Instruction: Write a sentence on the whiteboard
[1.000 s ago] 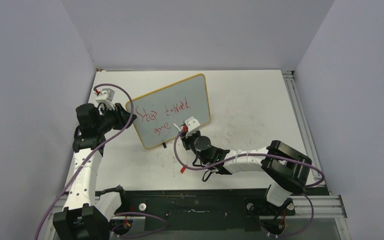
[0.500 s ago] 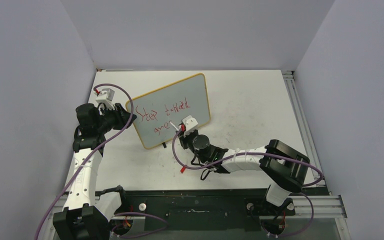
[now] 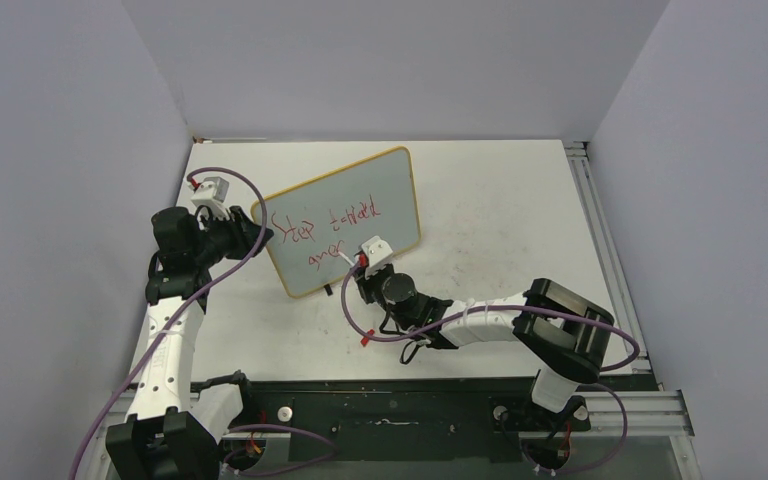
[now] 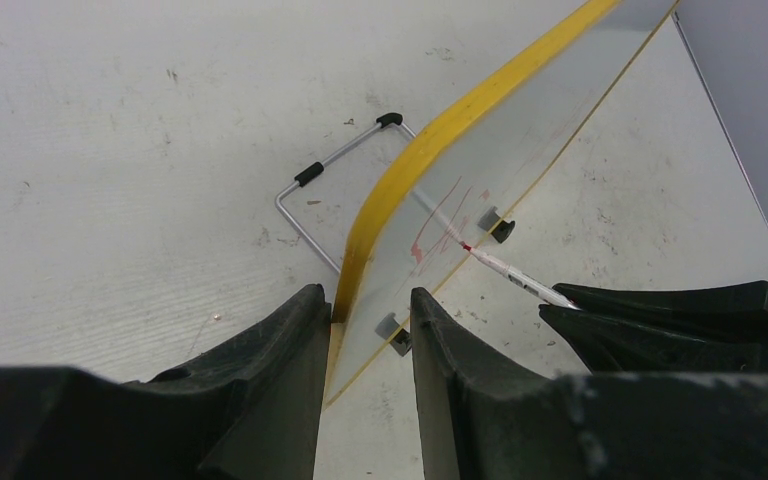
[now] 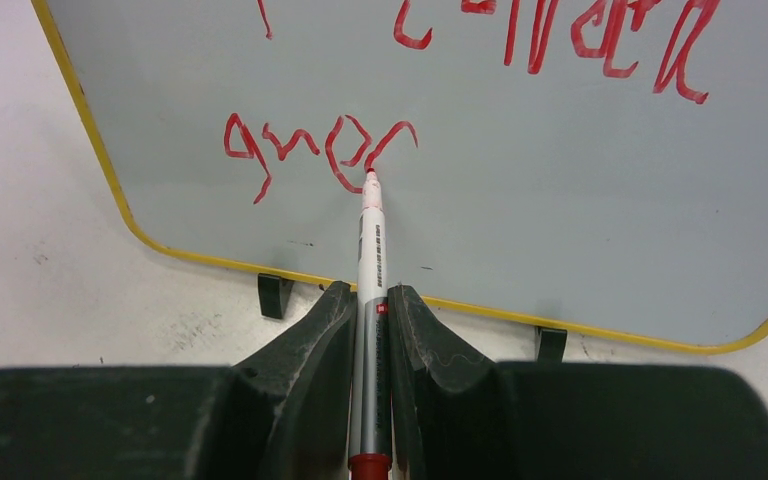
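The whiteboard (image 3: 360, 195) stands tilted on the table, yellow-framed, on small black feet (image 5: 274, 295). The sentence (image 3: 325, 222) is red script in two lines; its lower line (image 5: 300, 142) holds a few letters. My right gripper (image 5: 370, 292) is shut on a grey-white red marker (image 5: 371, 240), whose tip touches the board at the last red letter. In the top view this gripper (image 3: 362, 262) sits at the board's lower front edge. My left gripper (image 4: 365, 293) is part open at the board's yellow left edge (image 4: 400, 180), also seen from above (image 3: 257, 230).
A bent wire stand (image 4: 330, 185) props the board from behind. The right arm's fingers (image 4: 660, 310) and marker (image 4: 510, 275) show past the board. An aluminium rail (image 3: 600, 235) runs along the table's right side. Purple cables (image 3: 230, 180) loop off both arms.
My right gripper has slid a little left and toward me along the lower line with the marker, and the red writing there has changed. The left arm and board have stayed still.
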Controlling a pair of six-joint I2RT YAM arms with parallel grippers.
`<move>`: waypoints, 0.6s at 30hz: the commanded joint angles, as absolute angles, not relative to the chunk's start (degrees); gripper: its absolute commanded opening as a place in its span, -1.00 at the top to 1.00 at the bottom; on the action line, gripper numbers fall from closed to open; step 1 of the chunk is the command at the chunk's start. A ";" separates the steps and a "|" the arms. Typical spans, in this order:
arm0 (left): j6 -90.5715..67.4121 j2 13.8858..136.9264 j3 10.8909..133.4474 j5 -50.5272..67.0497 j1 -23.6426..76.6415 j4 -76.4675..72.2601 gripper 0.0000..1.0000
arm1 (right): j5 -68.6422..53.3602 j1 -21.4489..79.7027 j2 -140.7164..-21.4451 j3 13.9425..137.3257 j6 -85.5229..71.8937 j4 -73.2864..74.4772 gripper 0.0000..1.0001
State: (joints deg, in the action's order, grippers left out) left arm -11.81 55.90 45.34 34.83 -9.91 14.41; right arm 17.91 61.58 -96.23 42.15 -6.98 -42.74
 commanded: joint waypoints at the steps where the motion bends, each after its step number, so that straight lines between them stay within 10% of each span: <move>1: -11.87 55.16 45.70 36.18 -10.30 11.78 0.33 | 20.70 61.45 -94.94 41.77 -7.75 -44.25 0.89; 18: -11.87 55.16 45.75 36.18 -10.28 11.77 0.33 | 21.77 60.73 -91.89 43.07 -5.47 -45.67 0.89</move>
State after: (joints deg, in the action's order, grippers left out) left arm -11.84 55.90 45.34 34.83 -9.91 14.31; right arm 19.84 61.45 -95.35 42.11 -6.39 -42.78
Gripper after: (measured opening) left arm 0.334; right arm 0.152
